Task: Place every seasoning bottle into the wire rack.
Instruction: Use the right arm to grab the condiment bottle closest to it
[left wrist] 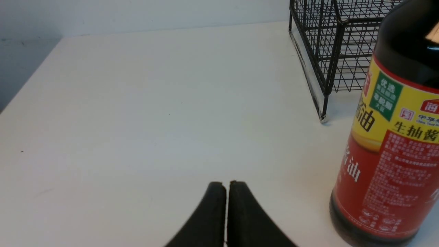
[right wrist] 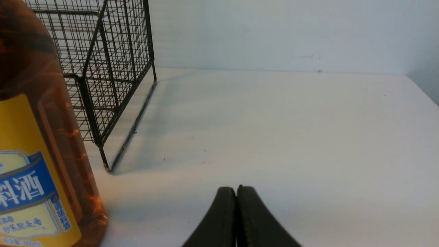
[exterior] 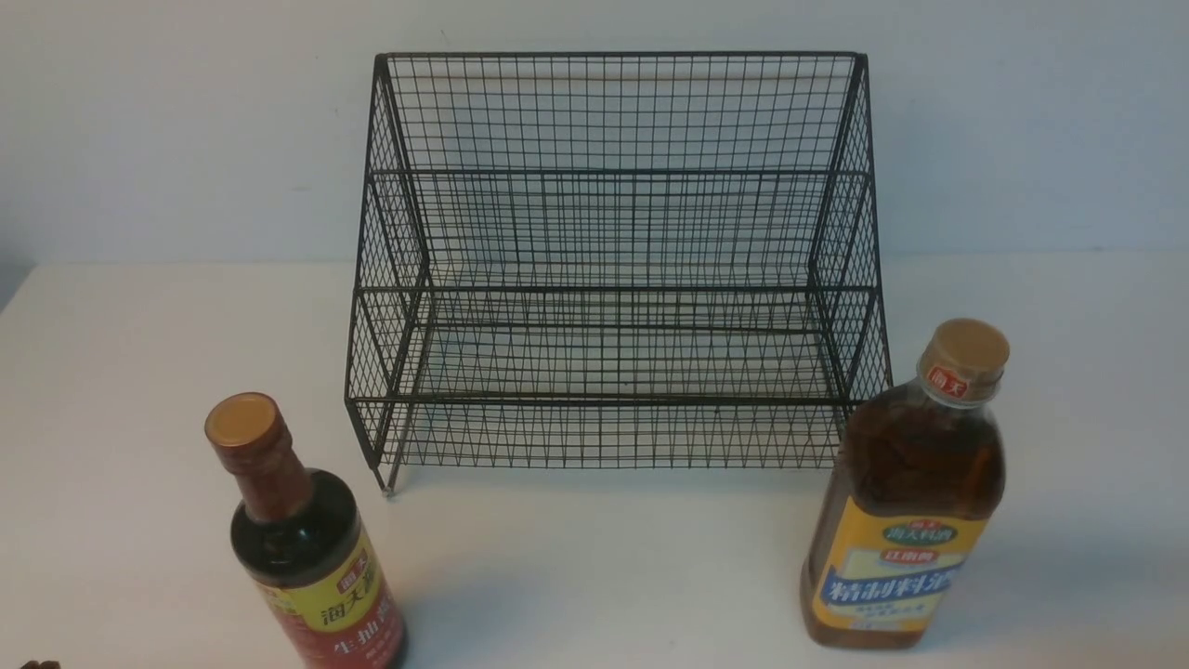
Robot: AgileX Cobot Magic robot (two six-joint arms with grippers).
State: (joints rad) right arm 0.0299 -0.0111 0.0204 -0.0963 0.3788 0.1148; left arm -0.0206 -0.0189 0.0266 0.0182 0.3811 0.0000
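The black wire rack [exterior: 613, 279] stands at the back middle of the white table, both tiers without bottles. The dark soy-sauce bottle [exterior: 297, 548] stands upright at the front left. The wider amber bottle [exterior: 915, 492] with a tan cap stands upright at the front right. My left gripper [left wrist: 226, 183] is shut and holds nothing, low over the table beside the soy-sauce bottle [left wrist: 391, 137]. My right gripper [right wrist: 236, 188] is shut and holds nothing, beside the amber bottle [right wrist: 37, 154]. Neither gripper shows in the front view.
A pale wall runs behind the rack. The table's left edge [left wrist: 31, 79] and right edge [right wrist: 423, 91] show in the wrist views. The rack's corners show there too, in the left wrist view [left wrist: 329, 51] and the right wrist view [right wrist: 103, 68].
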